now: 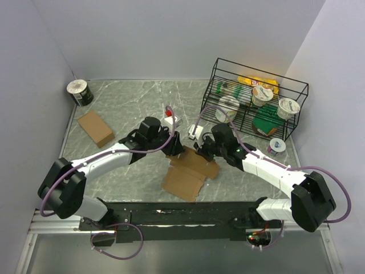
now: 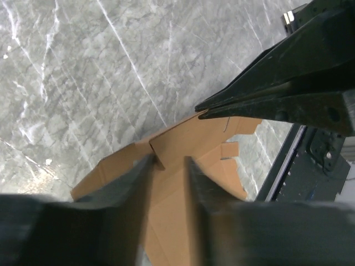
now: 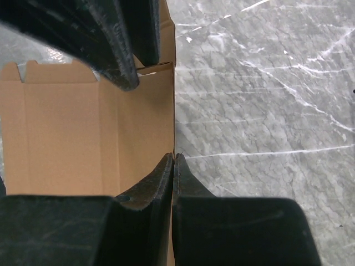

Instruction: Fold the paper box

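Note:
The paper box [image 1: 185,176] is a partly folded, notched brown cardboard sheet held partly raised mid-table between both arms. My right gripper [image 1: 201,153] is at the sheet's far right edge. In the right wrist view, the right gripper [image 3: 174,156] is shut on that thin edge of the sheet [image 3: 66,133]. My left gripper [image 1: 175,153] hovers at the sheet's far left part. In the left wrist view, the left gripper [image 2: 167,160] has its jaws a little apart, and the sheet [image 2: 183,138] shows beneath the gap. The right gripper's closed tips [image 2: 201,111] meet the sheet's far edge.
A second, fully formed brown box [image 1: 96,128] lies at the left. A dark round roll [image 1: 80,92] stands in the back left corner. A black wire rack [image 1: 219,68] with cups and packets fills the back right, and a small cup [image 1: 276,146] stands in front of it.

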`<act>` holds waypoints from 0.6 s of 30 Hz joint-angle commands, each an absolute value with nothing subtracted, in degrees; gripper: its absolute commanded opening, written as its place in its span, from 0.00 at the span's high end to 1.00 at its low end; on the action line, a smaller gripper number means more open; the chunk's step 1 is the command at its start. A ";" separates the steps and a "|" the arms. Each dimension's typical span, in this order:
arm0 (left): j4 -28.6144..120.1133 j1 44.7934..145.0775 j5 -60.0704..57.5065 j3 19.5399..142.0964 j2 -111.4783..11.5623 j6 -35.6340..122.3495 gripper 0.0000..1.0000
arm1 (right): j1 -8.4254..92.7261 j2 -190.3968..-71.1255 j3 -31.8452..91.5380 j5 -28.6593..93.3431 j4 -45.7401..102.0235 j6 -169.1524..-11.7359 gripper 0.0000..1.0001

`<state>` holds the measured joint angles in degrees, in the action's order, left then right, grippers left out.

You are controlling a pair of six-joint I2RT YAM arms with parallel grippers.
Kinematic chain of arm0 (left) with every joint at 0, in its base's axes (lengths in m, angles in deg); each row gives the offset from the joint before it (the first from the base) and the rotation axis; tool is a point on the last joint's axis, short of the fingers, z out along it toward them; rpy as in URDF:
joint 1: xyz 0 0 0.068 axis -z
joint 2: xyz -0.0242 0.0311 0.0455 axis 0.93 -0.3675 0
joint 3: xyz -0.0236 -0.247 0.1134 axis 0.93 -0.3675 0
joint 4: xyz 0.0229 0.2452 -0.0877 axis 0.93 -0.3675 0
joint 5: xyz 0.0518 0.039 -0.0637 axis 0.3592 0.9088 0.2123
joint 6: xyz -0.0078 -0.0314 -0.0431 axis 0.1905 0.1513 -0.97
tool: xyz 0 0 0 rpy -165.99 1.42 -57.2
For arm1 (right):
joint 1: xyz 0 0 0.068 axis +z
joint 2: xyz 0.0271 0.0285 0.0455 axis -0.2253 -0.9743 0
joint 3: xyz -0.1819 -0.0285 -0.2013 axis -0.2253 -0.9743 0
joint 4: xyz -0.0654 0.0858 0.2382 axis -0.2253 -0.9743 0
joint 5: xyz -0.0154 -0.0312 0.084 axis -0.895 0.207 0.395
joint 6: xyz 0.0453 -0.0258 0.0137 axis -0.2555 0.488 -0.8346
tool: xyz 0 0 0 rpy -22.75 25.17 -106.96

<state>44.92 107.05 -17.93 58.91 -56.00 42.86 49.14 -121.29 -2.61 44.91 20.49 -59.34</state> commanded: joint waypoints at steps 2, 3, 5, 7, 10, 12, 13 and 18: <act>51.29 107.90 -12.37 54.89 -50.60 37.19 0.43 | 49.50 -121.84 0.71 41.67 23.38 -60.07 0.97; 51.81 107.81 -10.88 54.01 -49.36 36.23 0.34 | 49.41 -121.93 0.71 41.05 23.46 -59.73 0.97; 53.22 107.64 -7.01 50.93 -45.16 34.82 0.14 | 49.41 -122.01 0.71 39.91 23.38 -59.37 0.98; 54.19 106.94 -4.46 47.78 -42.07 33.67 0.06 | 49.50 -122.19 0.97 39.03 23.11 -58.85 0.98; 55.33 105.53 -1.55 42.69 -36.88 30.78 0.03 | 49.59 -122.45 1.41 37.36 22.59 -58.23 0.98; 56.56 104.83 -0.32 38.91 -35.46 28.14 0.05 | 50.29 -122.45 1.93 35.44 21.97 -57.62 0.98; 57.26 104.74 -0.14 37.67 -35.55 27.26 0.07 | 50.38 -122.37 1.94 34.90 21.88 -57.44 0.99; 65.94 104.65 0.04 32.56 -41.34 21.98 0.25 | 51.60 -122.63 2.02 33.05 21.44 -57.26 0.99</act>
<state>57.84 104.73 -1.88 35.50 -37.14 27.58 50.56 -122.17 -0.77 36.12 20.55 -58.22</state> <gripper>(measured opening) 0.809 0.054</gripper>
